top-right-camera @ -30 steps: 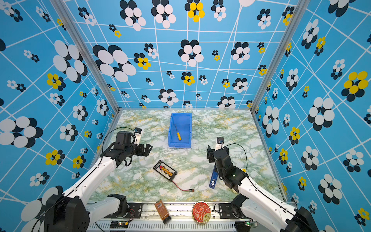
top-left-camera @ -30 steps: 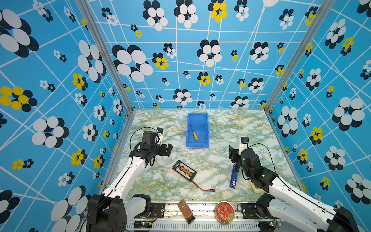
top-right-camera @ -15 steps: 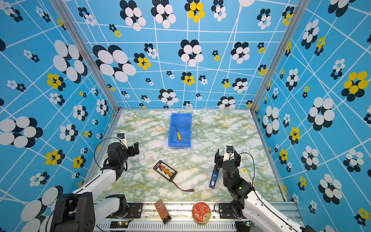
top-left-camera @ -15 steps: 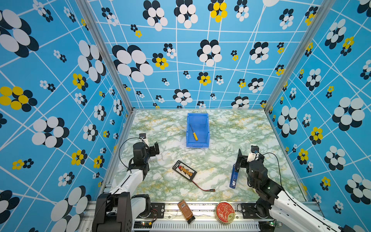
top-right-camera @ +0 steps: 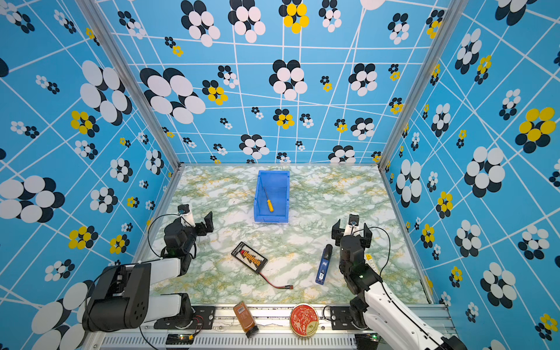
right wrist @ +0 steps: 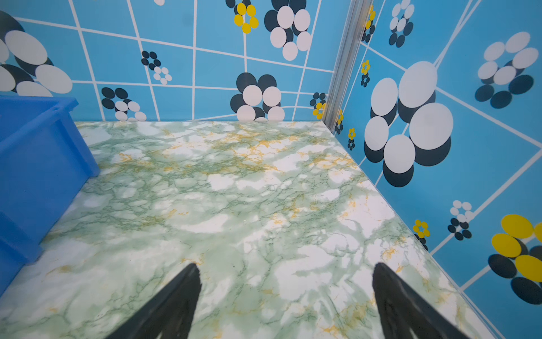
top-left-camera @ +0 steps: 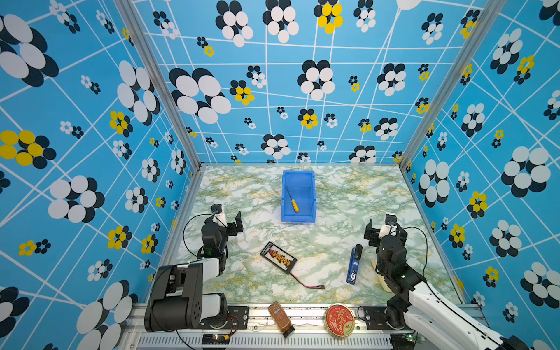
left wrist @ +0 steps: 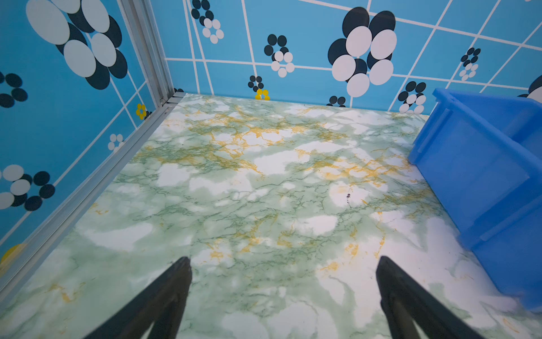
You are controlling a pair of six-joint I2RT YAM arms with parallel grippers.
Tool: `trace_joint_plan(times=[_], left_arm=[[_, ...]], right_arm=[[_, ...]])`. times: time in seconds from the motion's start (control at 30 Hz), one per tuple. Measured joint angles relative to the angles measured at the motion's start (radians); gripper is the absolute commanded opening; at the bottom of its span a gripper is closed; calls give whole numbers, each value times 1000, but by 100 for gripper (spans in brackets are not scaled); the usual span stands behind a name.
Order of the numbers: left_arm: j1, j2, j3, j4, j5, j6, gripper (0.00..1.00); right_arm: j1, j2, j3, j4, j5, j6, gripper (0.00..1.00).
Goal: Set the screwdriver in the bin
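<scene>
Screwdriver [top-left-camera: 292,200] lies in the bin [top-left-camera: 298,218], left hand [left wrist: 284,261] and right hand [right wrist: 286,267] both released and empty, so you can judge placement done and need only park the arms.

In a top view, bin [top-left-camera: 298,218] stands mid-frame, open on top; table [top-left-camera: 348,194] bare left and right of it. Lower centre, battery pack [top-left-camera: 278,257] with lead and stapler [top-left-camera: 354,264] lie out of the way.

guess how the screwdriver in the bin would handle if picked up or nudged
The screwdriver looks stiff and probably light: thin metal shaft, small yellow handle. Lying flat, it may roll if nudged, though the bin walls would likely stop it.
</scene>
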Motion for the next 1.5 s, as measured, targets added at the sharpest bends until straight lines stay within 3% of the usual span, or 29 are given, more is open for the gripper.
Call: trace_joint_plan(times=[0.33,0.67,0.87,1.5], left_arm=[[-1,208,-68,297,21,3,99],[-1,243,-68,371,13,3,99],[-6,243,-68,379,-48,-11,99],[-6,243,-68,379,-104,-27,99]], right_arm=[[-196,184,-63,223,-151,17,97],[-330,566,2,469,-266,17,98],[-339,812,121,579,-353,1,98],[-349,814,146,572,-403,1,99]])
